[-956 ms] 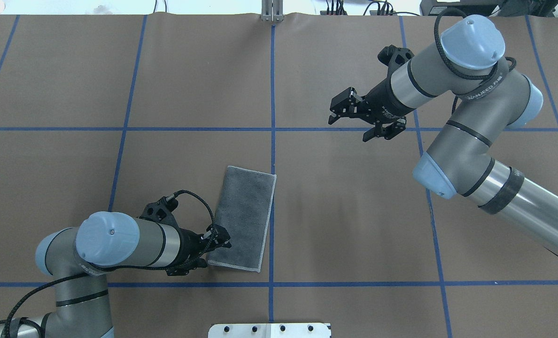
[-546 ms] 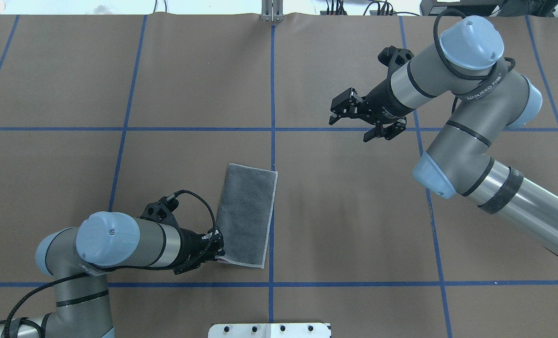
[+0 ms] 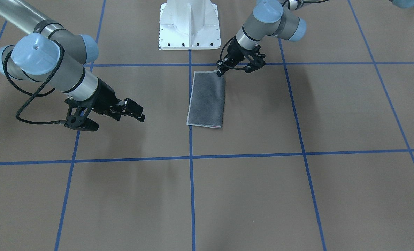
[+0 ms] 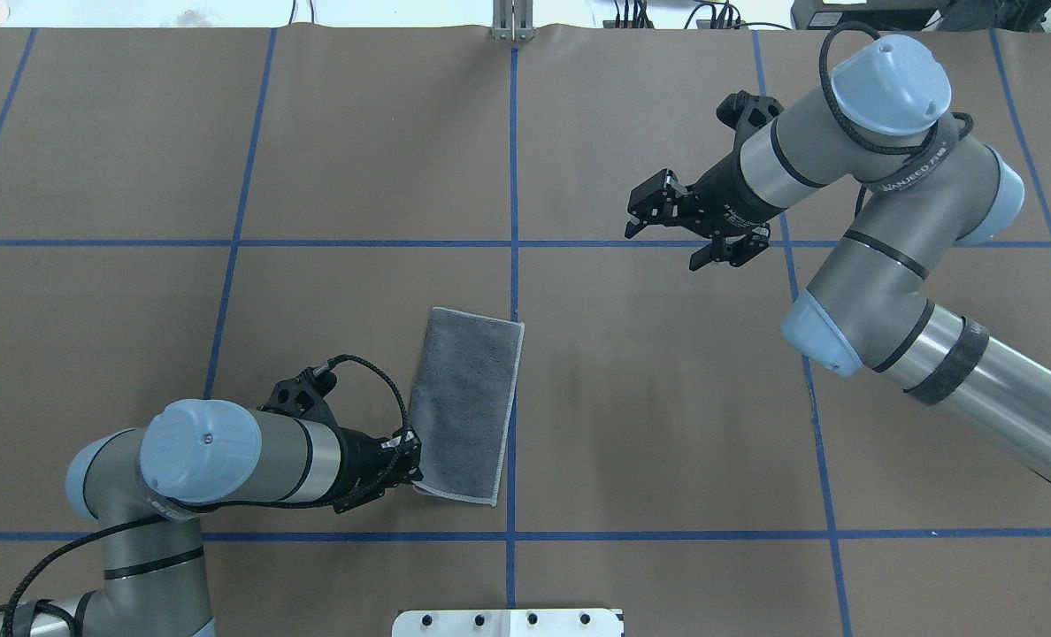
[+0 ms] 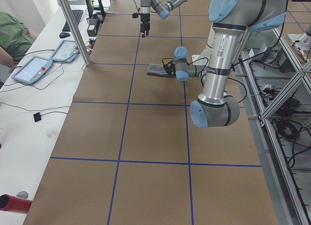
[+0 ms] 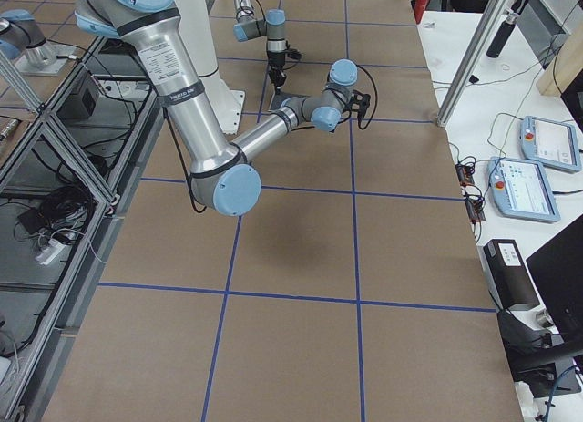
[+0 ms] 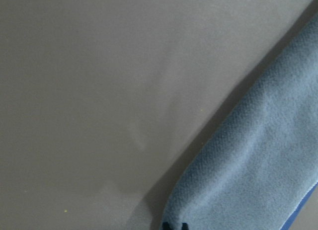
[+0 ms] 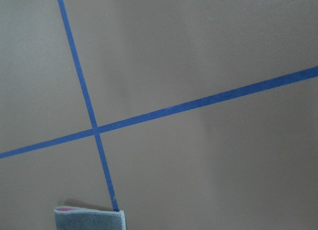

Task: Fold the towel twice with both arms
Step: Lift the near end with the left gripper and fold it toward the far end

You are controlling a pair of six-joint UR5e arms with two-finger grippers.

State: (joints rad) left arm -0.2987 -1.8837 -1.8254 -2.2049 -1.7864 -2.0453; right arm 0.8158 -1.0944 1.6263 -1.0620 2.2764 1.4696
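The towel (image 4: 468, 407) lies folded into a narrow strip, dark grey face up with its light stitched border showing, beside the centre blue line (image 3: 207, 99). My left gripper (image 4: 410, 464) sits at the strip's near left corner, shut on that corner (image 3: 222, 71). In the left wrist view the towel (image 7: 258, 160) fills the lower right. My right gripper (image 4: 633, 215) hovers open and empty over the far right of the table, well clear of the cloth (image 3: 139, 113). The right wrist view catches only the towel's end (image 8: 89, 219), with a sliver of pink.
Brown table cover marked by a blue tape grid (image 4: 514, 177). The white pedestal base (image 3: 189, 24) stands at the robot's edge. A person (image 5: 12, 38) and tablets (image 5: 31, 69) are at a side bench.
The left gripper has closed on the towel's near left corner. The right gripper drifted a little to the right.
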